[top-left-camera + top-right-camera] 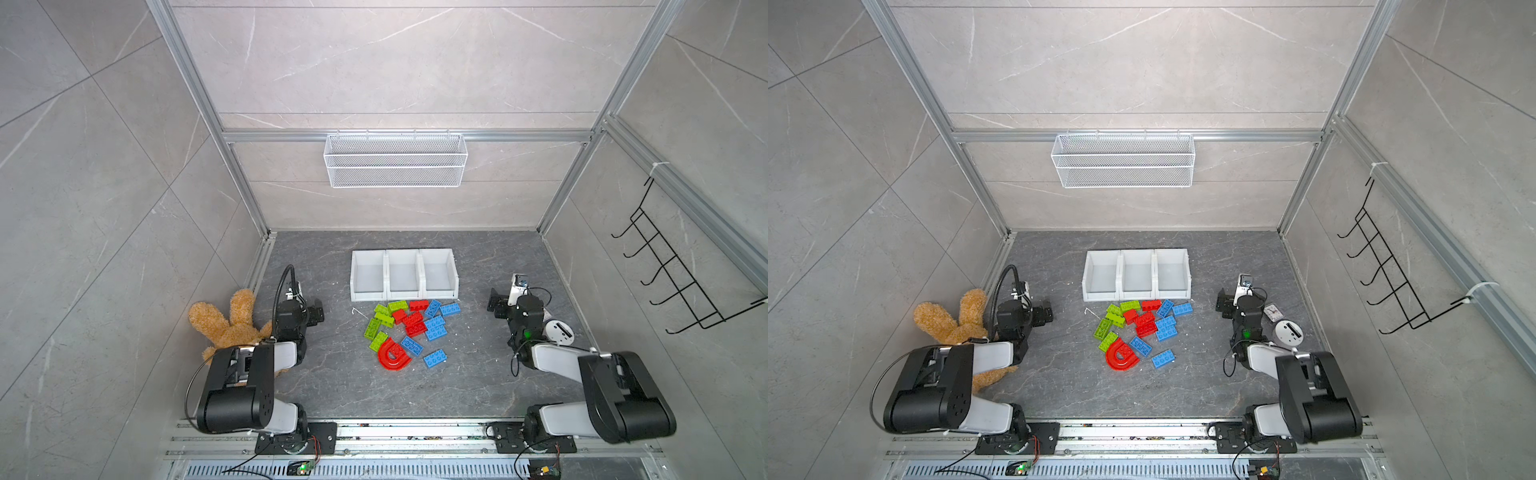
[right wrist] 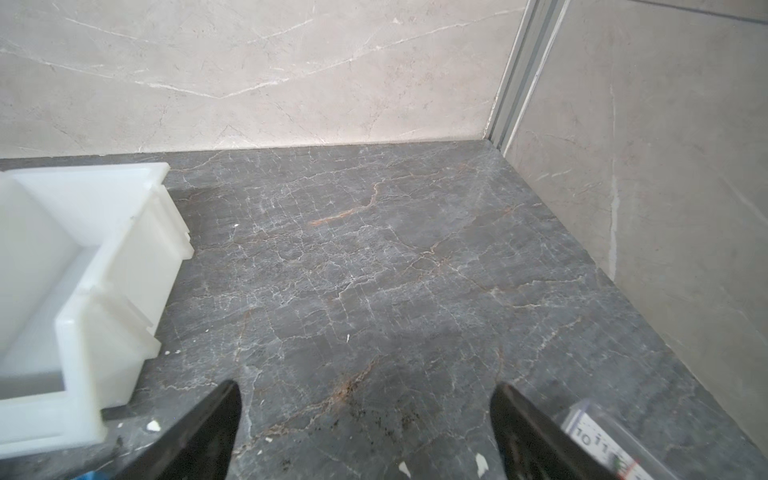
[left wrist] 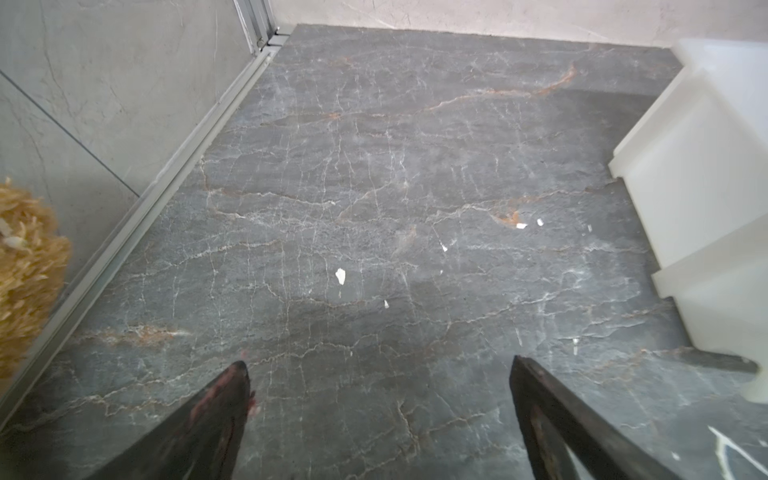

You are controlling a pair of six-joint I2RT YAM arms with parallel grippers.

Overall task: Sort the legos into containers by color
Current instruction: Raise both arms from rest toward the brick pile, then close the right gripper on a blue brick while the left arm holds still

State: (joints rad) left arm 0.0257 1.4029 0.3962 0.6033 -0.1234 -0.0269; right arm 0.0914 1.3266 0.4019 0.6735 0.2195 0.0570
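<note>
Both spread, empty: left jaws, right jaws. Between them, red, green, blue plastic lego bricks [image 1: 415,328] piled; white plastic bins [image 1: 403,252] ahead. Suggest outlying blue brick [image 1: 435,358] first, pinched widthwise

Bare stone tabletop [image 1: 332,386] lies open left, right and in front of the lego pile [image 1: 409,328]. Three white bins [image 1: 368,296] stand side by side just behind it. A brown plush toy [image 1: 224,324] crowds the left wall, and a round white timer [image 1: 559,331] sits near the right wall.
</note>
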